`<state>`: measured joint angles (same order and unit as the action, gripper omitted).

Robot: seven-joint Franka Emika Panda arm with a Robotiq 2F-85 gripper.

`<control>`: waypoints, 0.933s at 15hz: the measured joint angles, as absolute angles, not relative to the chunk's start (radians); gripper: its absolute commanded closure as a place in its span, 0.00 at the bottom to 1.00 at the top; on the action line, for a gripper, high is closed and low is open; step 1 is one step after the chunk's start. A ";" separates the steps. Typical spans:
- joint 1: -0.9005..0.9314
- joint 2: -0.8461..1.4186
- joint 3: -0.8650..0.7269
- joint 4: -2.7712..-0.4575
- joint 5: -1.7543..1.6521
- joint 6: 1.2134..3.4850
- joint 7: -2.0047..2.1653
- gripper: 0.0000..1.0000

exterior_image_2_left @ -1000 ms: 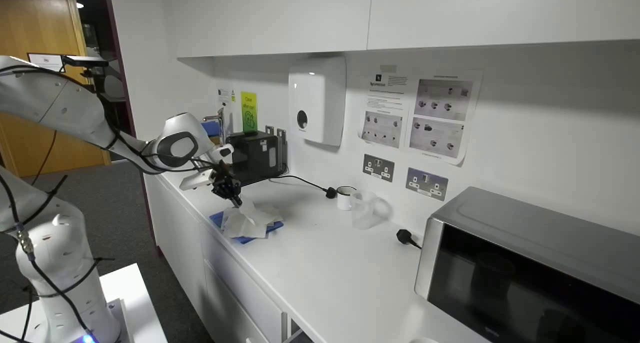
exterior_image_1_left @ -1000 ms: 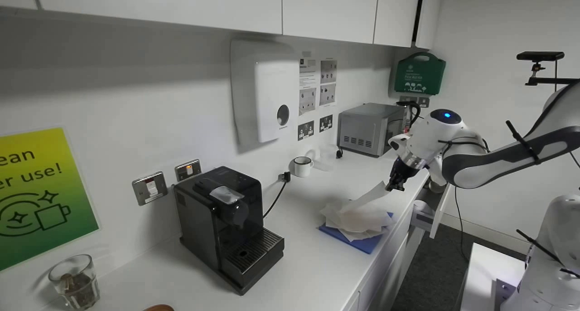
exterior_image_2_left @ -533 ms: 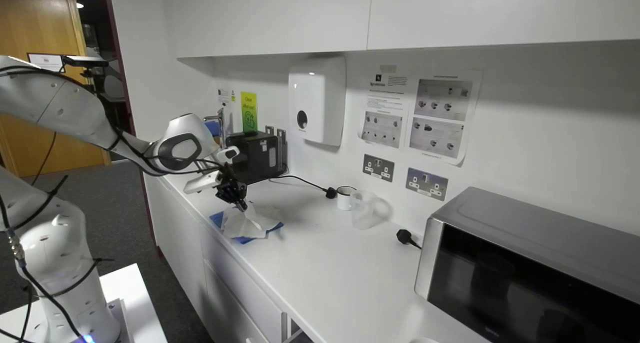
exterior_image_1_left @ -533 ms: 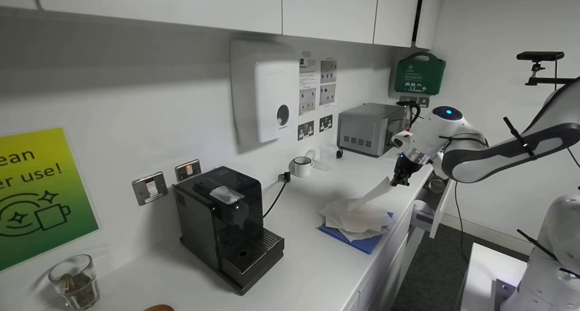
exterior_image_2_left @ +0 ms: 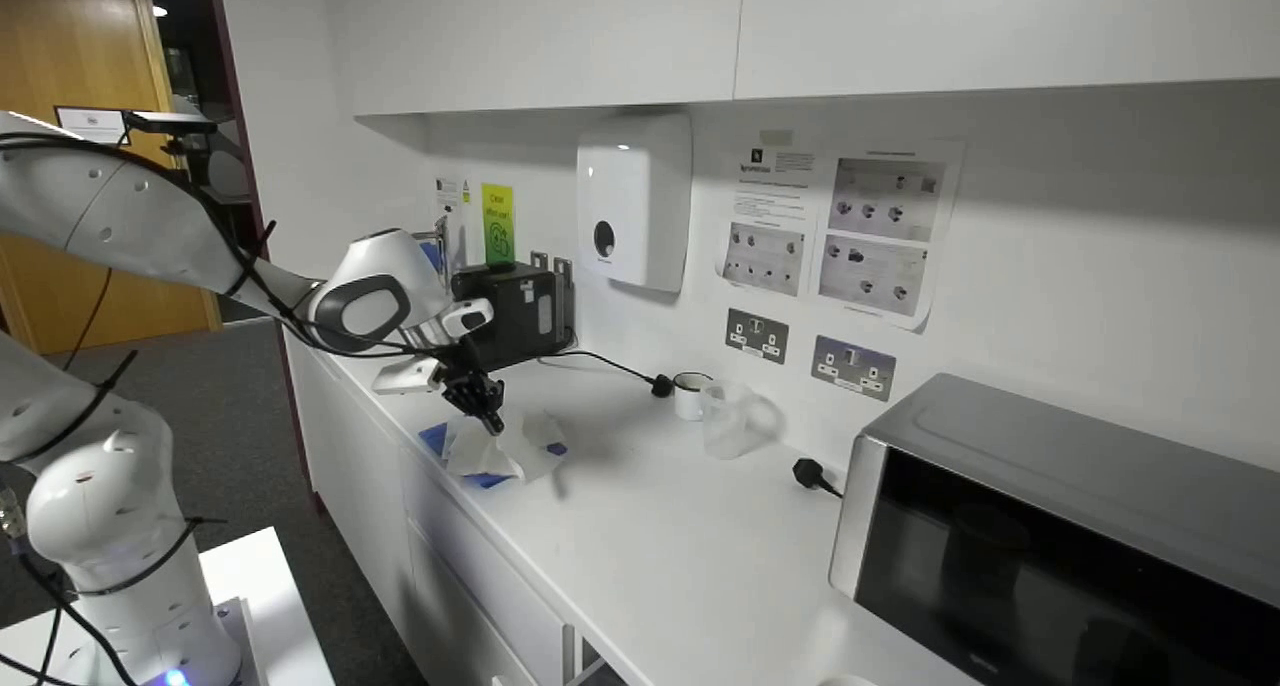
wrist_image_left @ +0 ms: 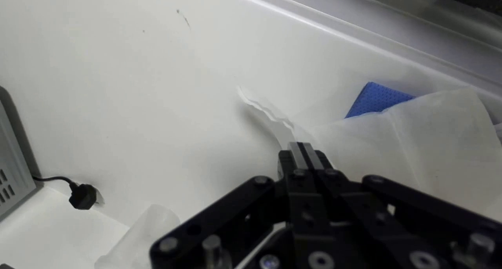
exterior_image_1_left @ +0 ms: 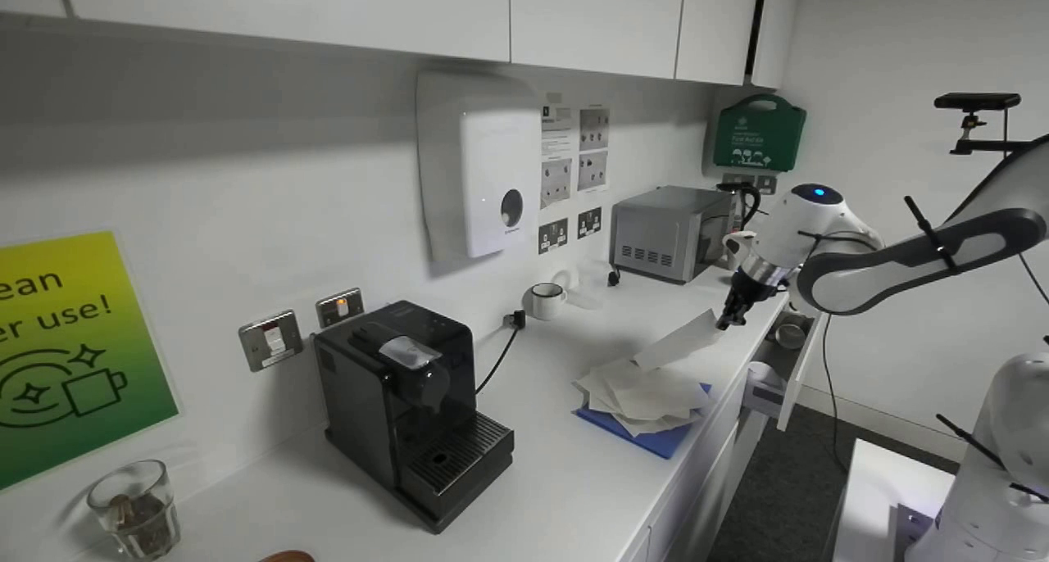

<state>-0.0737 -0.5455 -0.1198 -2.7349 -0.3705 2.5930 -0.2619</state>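
End effector [wrist_image_left: 301, 144], paper sheet [exterior_image_1_left: 678, 341] between its jaws

The white arm [exterior_image_2_left: 140, 221] has black cables [exterior_image_2_left: 215, 211] and a black, screw-studded claw [wrist_image_left: 302, 149].

Gripper [wrist_image_left: 303, 144]: jaws together in the wrist view.
White paper [wrist_image_left: 431, 143]: a curled edge pinched at the gripper's tips, more spread to its right.
Blue cloth [wrist_image_left: 374, 99]: corner showing above and right of the gripper.
Translucent container [wrist_image_left: 143, 235]: left of the gripper.
Black plug [wrist_image_left: 83, 197]: well left of the gripper.
Grey vented box [wrist_image_left: 11, 171]: farthest left of it.
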 measured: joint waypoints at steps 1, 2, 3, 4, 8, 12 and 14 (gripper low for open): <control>-0.081 -0.545 -0.128 -2.735 -0.367 2.593 -0.262 1.00; -0.086 -0.545 -0.138 -2.735 -0.363 2.593 -0.262 1.00; -0.092 -0.545 -0.148 -2.735 -0.360 2.593 -0.262 1.00; -0.097 -0.545 -0.159 -2.736 -0.360 2.593 -0.264 1.00; -0.108 -0.543 -0.207 -2.738 -0.359 2.593 -0.278 1.00; -0.103 -0.540 -0.232 -2.738 -0.328 2.593 -0.313 0.99; -0.094 -0.540 -0.232 -2.738 -0.321 2.593 -0.316 0.99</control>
